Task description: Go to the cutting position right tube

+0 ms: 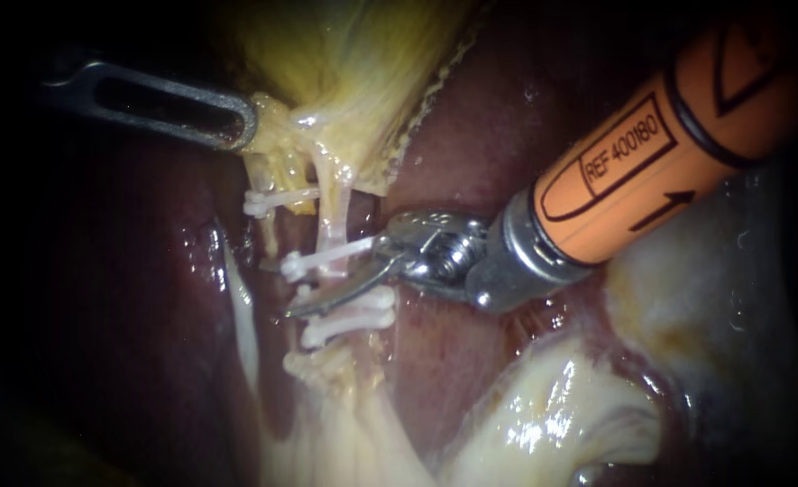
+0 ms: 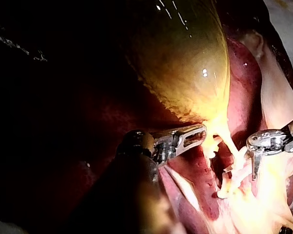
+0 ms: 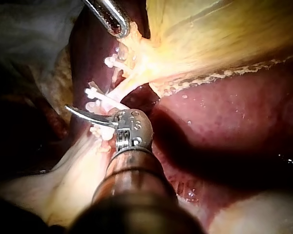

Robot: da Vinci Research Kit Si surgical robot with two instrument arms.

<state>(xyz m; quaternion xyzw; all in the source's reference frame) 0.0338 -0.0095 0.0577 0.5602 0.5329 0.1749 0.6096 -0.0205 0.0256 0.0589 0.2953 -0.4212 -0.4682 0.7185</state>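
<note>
The pale right tube (image 1: pixel 334 212) runs down from the yellow gallbladder (image 1: pixel 362 72) and carries three white clips, an upper one (image 1: pixel 326 258) and two lower ones close together. My right instrument (image 1: pixel 307 289) comes in on an orange shaft. Its thin blades stand open at the tube, and the lower blade lies across it between the upper clip and the two lower ones. The upper blade is mostly hidden behind the upper clip. My left instrument (image 1: pixel 236 122) is shut on the gallbladder's neck and holds it up and to the left. In the right wrist view one curved blade (image 3: pixel 85 114) pokes out beside the clips.
A fourth white clip (image 1: pixel 277 200) sits on the thinner left tube. Dark red liver (image 1: pixel 471 135) lies behind and to the right. Pale glistening fat (image 1: pixel 543 415) fills the lower right. The orange shaft (image 1: pixel 651 153) crosses the upper right.
</note>
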